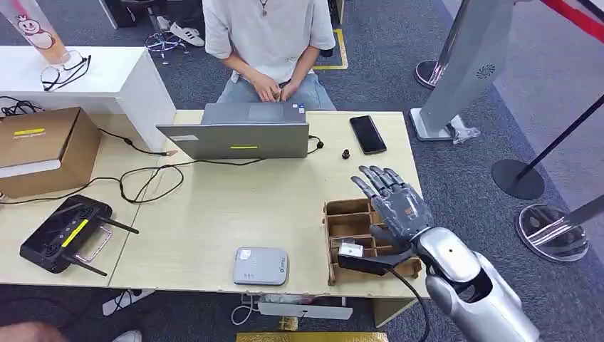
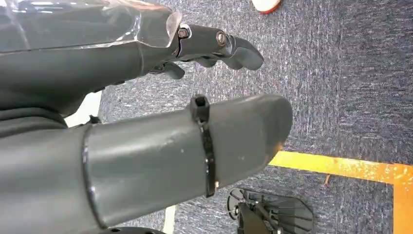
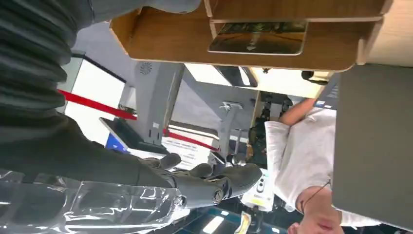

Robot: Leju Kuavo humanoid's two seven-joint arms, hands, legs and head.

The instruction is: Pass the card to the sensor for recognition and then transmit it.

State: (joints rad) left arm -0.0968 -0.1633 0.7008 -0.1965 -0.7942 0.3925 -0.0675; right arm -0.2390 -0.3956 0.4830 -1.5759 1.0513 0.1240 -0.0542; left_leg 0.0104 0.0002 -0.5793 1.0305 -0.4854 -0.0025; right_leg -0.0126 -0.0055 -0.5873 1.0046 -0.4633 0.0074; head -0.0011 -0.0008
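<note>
Hovering over the wooden divider tray (image 1: 335, 246) at the table's right front edge, the right hand (image 1: 396, 201) had its fingers spread apart and held nothing. Looked like a pre-grasp pose: open so it could come down on a card. The card (image 3: 257, 37) lay flat in one tray compartment, seen from the right wrist; from the head view a pale card (image 1: 350, 249) sat in a near compartment, just beside the thumb side of the hand. Couldn't tell whether these were the same card. The grey sensor pad (image 1: 261, 266) sat near the front edge, left of the tray, within short reach, presumably for a quick swipe. The left hand (image 2: 146, 146) hung over carpet, fingers open and extended with nothing in them. A person (image 1: 269, 43) sat behind the laptop (image 1: 235, 132), likely the one to receive the card.
</note>
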